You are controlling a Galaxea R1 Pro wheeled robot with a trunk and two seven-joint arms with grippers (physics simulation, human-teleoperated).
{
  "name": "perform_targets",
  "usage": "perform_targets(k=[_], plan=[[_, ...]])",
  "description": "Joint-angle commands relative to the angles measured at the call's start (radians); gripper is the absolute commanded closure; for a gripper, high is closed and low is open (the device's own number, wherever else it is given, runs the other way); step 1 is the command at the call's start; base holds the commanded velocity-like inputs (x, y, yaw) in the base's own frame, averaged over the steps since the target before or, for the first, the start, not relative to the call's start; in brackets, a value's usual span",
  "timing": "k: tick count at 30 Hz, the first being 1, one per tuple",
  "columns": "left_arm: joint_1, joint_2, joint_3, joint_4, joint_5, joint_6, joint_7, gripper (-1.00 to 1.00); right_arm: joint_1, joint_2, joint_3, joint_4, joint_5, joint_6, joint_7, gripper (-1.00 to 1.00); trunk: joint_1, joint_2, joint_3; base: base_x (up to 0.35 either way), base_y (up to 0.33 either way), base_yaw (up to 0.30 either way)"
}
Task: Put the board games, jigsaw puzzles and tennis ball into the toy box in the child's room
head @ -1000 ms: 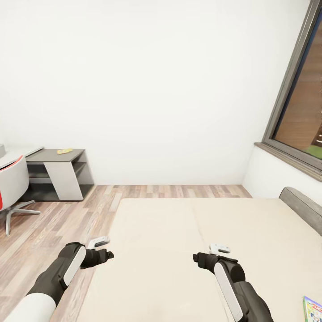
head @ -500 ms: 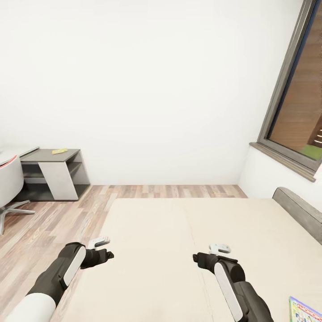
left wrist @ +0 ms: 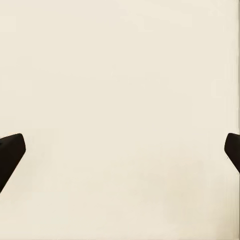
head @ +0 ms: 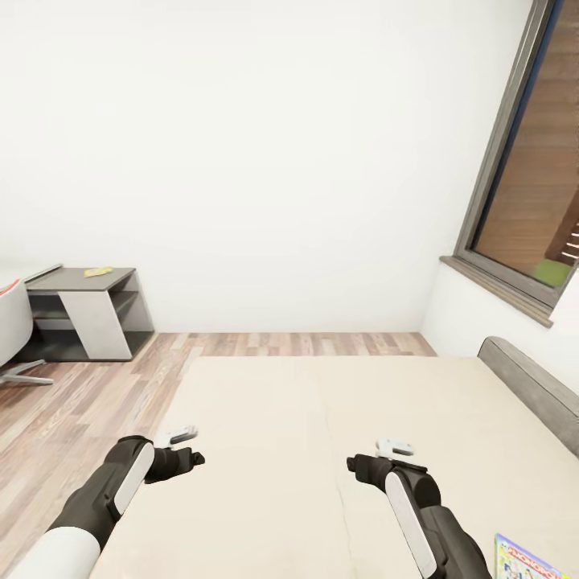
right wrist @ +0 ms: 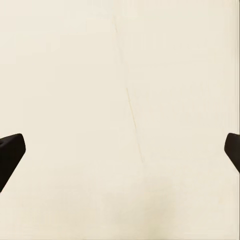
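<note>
Cream-beige bed top (head: 322,450) spread beneath both grippers. Left gripper (left wrist: 120,150) held released, dark fingertips (left wrist: 11,150) wide apart, nothing between them. Right gripper (right wrist: 120,150) likewise released, faint seam in bed top seen between its fingers. Colourful printed game carton (head: 527,563) lying flat on bed, well apart from right fingers. Small yellow flat item (head: 98,272) seen on dark grey shelf section (head: 80,310), far beyond left fingers.

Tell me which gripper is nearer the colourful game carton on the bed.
The right gripper: the game carton lies at the bed's near right corner, beside the right arm, while the left gripper hovers at the opposite edge.
</note>
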Motion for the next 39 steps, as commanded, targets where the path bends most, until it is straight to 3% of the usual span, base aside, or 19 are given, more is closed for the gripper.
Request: perform_targets(k=[1, 39], plan=[[-0.001, 0.001, -0.002, -0.001, 0.001, 0.004, 0.001, -1.00, -0.001, 0.000, 0.001, -0.001, -0.010, 0.002, -0.010, -1.00, 0.001, -0.002, -0.002, 0.000, -0.220, 0.000], [-0.001, 0.002, -0.001, -0.001, 0.001, 0.004, 0.002, -1.00, -0.001, 0.000, 0.001, -0.002, -0.010, 0.002, -0.010, -1.00, 0.001, -0.002, -0.002, 0.000, -0.220, 0.000]])
